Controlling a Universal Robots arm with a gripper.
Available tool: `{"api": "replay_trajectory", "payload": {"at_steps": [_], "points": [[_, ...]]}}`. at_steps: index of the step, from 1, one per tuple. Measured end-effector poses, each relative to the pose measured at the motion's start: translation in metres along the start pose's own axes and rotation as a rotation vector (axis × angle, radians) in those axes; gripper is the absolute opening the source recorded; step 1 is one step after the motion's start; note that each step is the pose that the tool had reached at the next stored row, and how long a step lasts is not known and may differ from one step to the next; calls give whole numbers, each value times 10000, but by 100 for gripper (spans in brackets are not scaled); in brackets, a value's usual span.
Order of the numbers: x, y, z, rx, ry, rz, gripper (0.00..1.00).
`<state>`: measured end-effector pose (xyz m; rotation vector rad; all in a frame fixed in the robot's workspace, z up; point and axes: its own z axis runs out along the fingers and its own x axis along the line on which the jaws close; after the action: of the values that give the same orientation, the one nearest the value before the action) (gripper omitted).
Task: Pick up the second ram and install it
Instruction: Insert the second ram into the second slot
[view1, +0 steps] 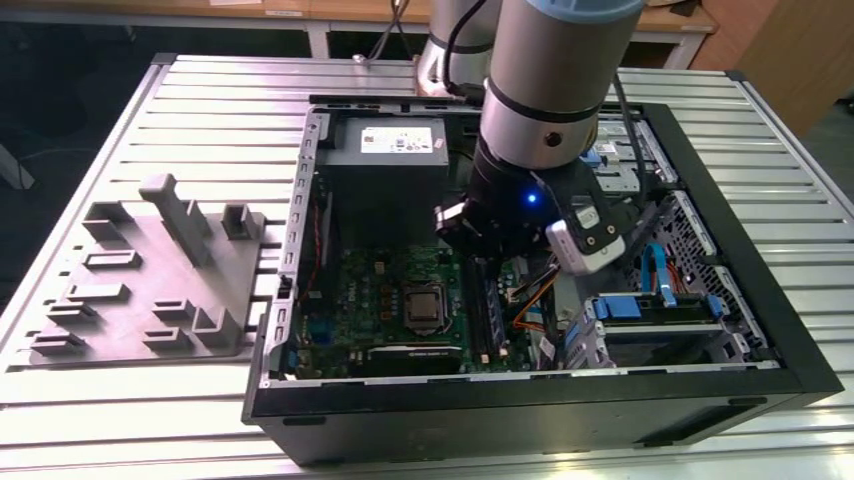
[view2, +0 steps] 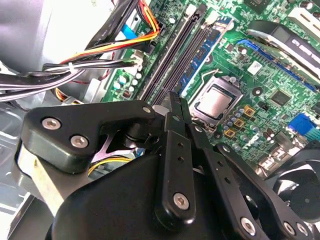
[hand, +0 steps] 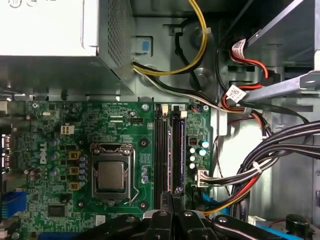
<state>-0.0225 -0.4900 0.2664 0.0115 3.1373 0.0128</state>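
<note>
A slatted metal table (view1: 134, 110) is noted, bearing an open computer case (view1: 534, 420) into which the arm (view1: 547, 80) reaches from above. The green motherboard (hand: 75, 115) is seen flat on the case floor. The processor socket (hand: 112, 175) is near its middle and the memory slots (hand: 161, 150) run in parallel just beside it. The second ram (hand: 176, 150) is found standing on edge along the slot nearest the bundle of cables (hand: 285, 145), in line with that slot from end to end. Whether it is fully seated cannot be established. The gripper (hand: 172, 197) is placed near the middle of that board. Its fingers are drawn together with no gap visible, and it cannot be told whether the board's top edge is pinched between them or merely pressed by them. The step in hand is judged to be the seating of the board. For that to be done well, the board should be kept upright and square to the slot, and force should be applied straight down rather than sideways. Both ends should be brought down evenly, since pressure at one end alone is liable to leave the other raised. The cables, lying near the fingers, should be kept clear. The white latches (hand: 176, 107) at the slot ends are considered the proper check of seating.
</note>
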Motion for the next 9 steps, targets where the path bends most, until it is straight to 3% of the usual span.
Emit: {"api": "replay_trajectory", "payload": {"at_steps": [2, 9], "points": [[-1, -2, 41, 2, 0, -1, 11], [-1, -1, 54, -1, -1, 0, 11]]}}
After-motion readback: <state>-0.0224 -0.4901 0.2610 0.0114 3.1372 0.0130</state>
